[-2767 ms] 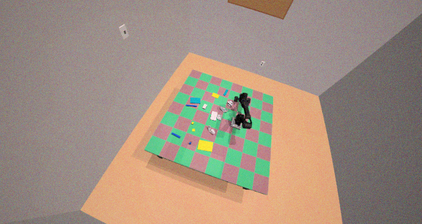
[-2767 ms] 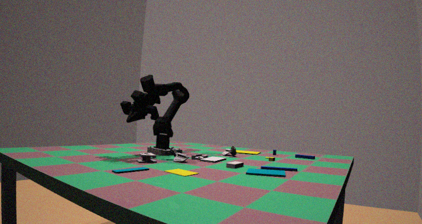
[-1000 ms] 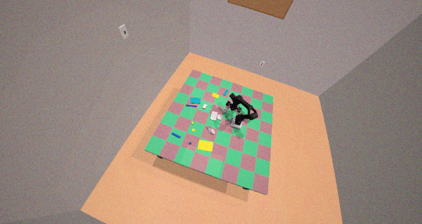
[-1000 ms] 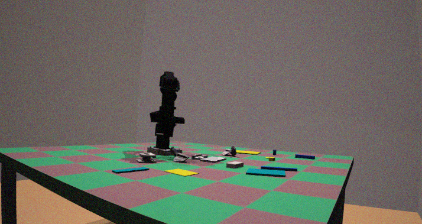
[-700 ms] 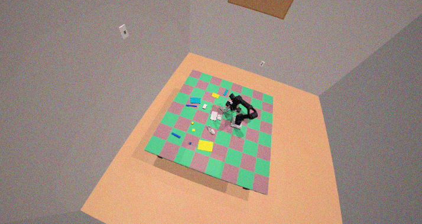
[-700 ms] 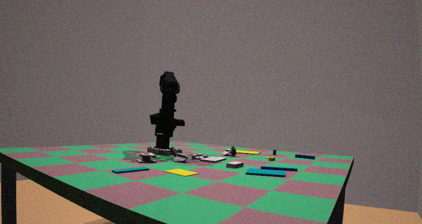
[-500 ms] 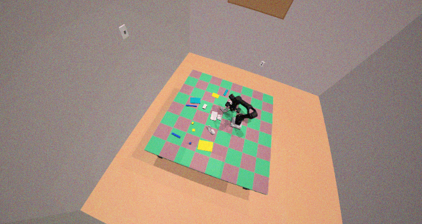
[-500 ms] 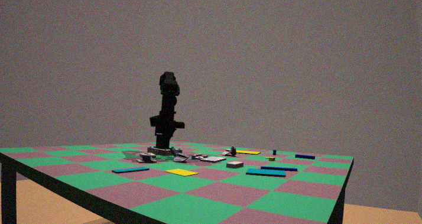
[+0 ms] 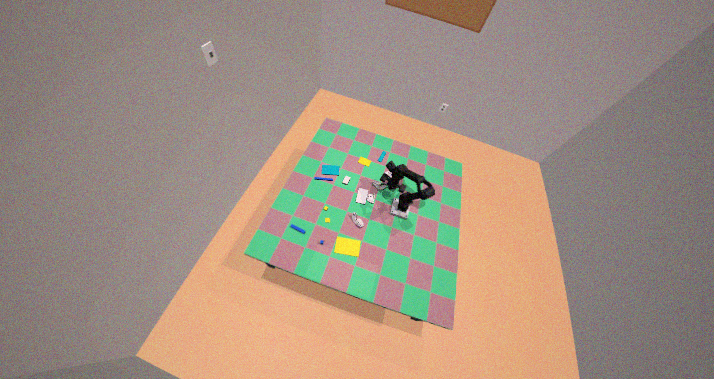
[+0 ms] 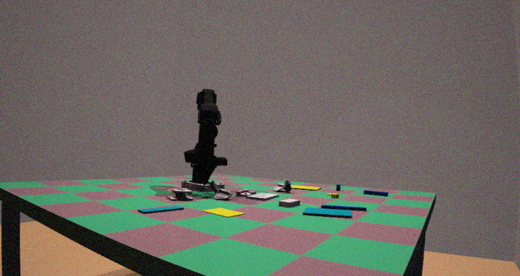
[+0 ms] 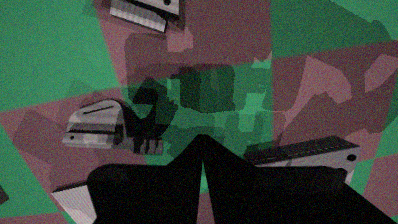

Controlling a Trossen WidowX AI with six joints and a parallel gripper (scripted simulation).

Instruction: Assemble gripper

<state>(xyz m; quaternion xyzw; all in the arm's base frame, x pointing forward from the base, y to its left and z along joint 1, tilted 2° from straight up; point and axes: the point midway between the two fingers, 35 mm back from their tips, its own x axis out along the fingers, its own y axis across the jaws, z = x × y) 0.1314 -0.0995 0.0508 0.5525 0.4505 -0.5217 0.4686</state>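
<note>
My gripper (image 11: 202,139) is shut and empty, pointing down above the table among the pale parts. One grey toothed jaw (image 9: 380,185) (image 10: 222,193) (image 11: 100,125) lies left of the fingertips in the wrist view. The other jaw (image 9: 357,220) (image 10: 282,188) lies apart from it, toward the yellow sheet. A pale stepped part (image 9: 388,173) (image 10: 180,193) stands beside the arm. A flat white plate (image 9: 362,195) (image 10: 263,196) lies close to a small pale part (image 9: 370,197) (image 10: 245,193) with dark holes. I cannot tell which is the gripper base or the housing plate.
A white block (image 9: 346,180) (image 10: 289,202), teal plate (image 9: 330,170) (image 10: 328,212), teal bar (image 9: 382,156) (image 10: 161,210), blue bars, small yellow pieces and a large yellow sheet (image 9: 347,246) lie on the checkered table (image 9: 412,297). The robot's pale base (image 9: 399,212) is near the parts.
</note>
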